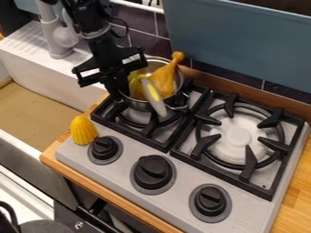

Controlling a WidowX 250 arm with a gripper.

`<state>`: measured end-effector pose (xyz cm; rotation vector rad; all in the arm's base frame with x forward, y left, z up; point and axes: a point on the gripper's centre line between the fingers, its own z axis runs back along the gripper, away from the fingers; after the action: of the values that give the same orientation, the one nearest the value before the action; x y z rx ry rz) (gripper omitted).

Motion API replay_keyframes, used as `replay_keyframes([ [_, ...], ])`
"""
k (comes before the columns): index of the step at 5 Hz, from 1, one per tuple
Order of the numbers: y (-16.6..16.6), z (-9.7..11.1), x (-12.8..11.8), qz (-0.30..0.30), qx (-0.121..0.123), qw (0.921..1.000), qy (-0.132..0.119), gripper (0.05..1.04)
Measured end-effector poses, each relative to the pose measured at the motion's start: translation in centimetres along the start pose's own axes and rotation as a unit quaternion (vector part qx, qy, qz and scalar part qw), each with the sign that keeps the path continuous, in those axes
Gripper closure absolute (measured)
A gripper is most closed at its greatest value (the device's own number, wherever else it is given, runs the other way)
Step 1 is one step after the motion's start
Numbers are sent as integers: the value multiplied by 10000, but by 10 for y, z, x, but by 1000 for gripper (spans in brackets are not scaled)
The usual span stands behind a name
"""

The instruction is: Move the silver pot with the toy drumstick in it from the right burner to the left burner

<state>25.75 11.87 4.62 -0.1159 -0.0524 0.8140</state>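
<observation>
The gripper, jaws impossible to judge, hangs by the rim of the pot, whose wall apparently props the tilted drumstick, with the corn outside.

The gripper is at the left rim of a pot on the stove's left burner. In the pot, to the gripper's right: a drumstick. Farther right: the other burner. In front, leftward: corn beside a knob. Left: a sink. Behind, leftward: a faucet.
</observation>
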Motion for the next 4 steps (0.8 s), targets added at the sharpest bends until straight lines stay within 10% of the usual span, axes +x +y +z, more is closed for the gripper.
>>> replay_keyframes([
  [2, 5, -1, 3, -182, 201, 9996, -6, 1005],
  [4, 9, 3, 1, -415, 474, 9980, -57, 597],
])
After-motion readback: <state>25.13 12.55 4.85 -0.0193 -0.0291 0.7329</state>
